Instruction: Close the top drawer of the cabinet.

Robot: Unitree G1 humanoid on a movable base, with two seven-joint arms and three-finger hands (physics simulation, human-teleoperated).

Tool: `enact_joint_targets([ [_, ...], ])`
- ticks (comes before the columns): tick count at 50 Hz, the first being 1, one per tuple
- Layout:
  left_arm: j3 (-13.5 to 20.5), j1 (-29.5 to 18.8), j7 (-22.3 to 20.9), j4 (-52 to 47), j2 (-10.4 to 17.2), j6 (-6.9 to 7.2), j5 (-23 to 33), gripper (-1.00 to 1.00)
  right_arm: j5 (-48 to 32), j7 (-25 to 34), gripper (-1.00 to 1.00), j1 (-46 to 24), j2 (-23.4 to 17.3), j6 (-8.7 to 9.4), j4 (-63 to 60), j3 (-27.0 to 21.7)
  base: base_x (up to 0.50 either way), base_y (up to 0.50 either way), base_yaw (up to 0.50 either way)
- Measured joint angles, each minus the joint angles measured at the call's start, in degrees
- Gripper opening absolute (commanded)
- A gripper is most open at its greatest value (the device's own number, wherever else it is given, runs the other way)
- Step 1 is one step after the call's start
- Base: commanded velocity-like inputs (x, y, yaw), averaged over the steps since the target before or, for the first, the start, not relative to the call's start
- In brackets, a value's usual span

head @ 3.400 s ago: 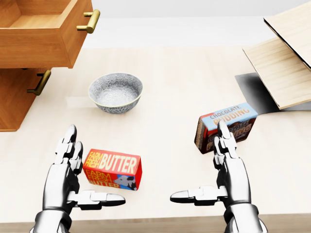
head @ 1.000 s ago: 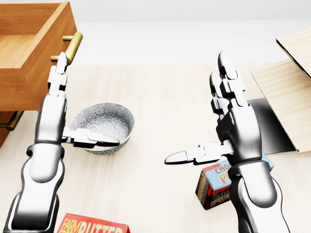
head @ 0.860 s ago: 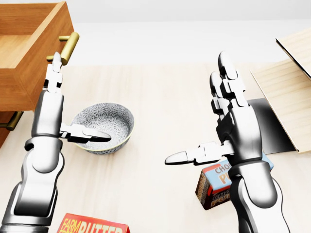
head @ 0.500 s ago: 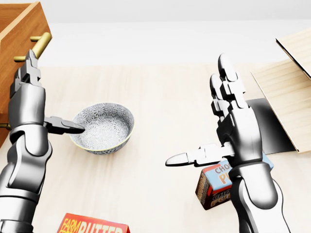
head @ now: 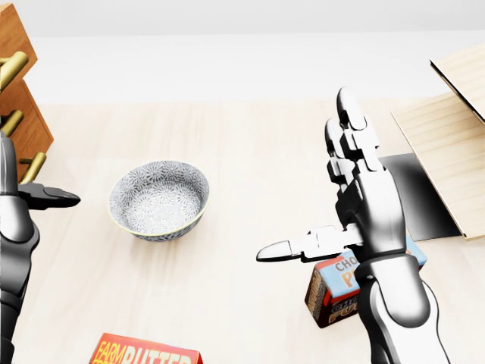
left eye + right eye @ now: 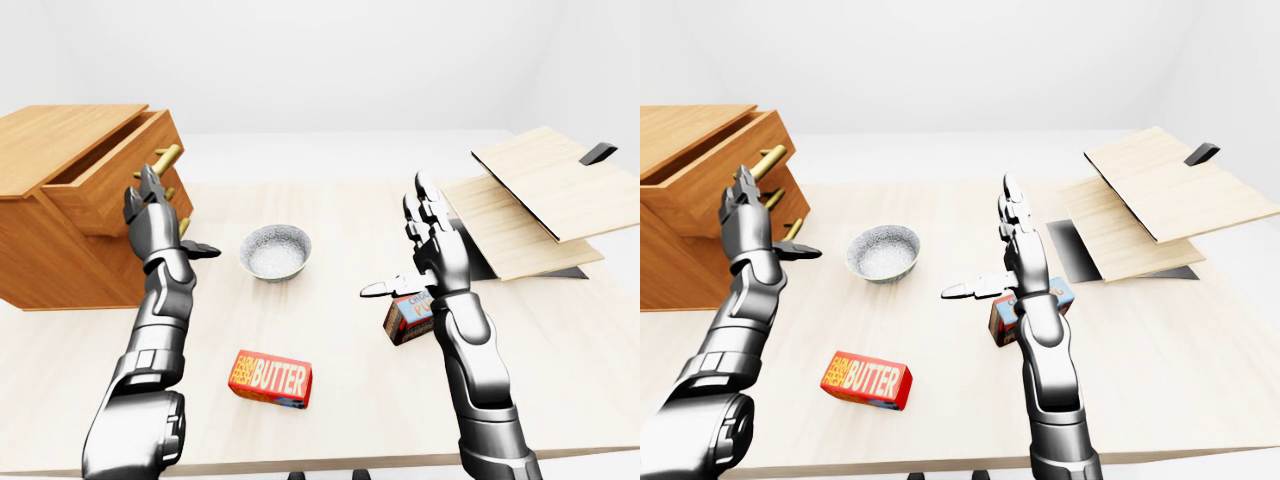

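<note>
Closing step underway: top drawer [image 6: 105,175] of the cabinet [image 6: 60,225] at the worktop's [image 6: 340,300] left juts partly out, open-fingered left hand [image 6: 150,215] flat at its front, right hand [image 6: 430,235] open and idle; next, push inward.

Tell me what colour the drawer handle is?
Gold, like brass: the top drawer handle, clearest in the left-eye view.

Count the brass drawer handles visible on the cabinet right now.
3. Top handle on the part-open top drawer, middle handle just below, behind the left hand, bottom handle lowest. The left hand partly hides them; others may be hidden.
</note>
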Motion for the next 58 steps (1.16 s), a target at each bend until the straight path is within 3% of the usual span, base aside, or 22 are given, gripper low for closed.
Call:
enact_joint_targets([
  [14,0.8,0.2,2.5,0.8,2.2,0.0,0.1,1.0,0.0,0.0,1.0,-0.1,0.0,0.0,0.2,0.0,0.0,0.0,0.0],
  [32,0.7,-4.7,5.6,10.2,6.3,0.0,-1.3,1.0,0.0,0.1,1.0,-0.1,-0.1,0.0,0.4,-0.1,0.0,0.0,0.0],
  [58,0.0,-7.2,5.6,14.0,6.3,0.0,-2.4,1.0,0.1,0.1,1.0,0.0,-0.1,0.0,0.6,-0.2,0.0,0.0,0.0],
])
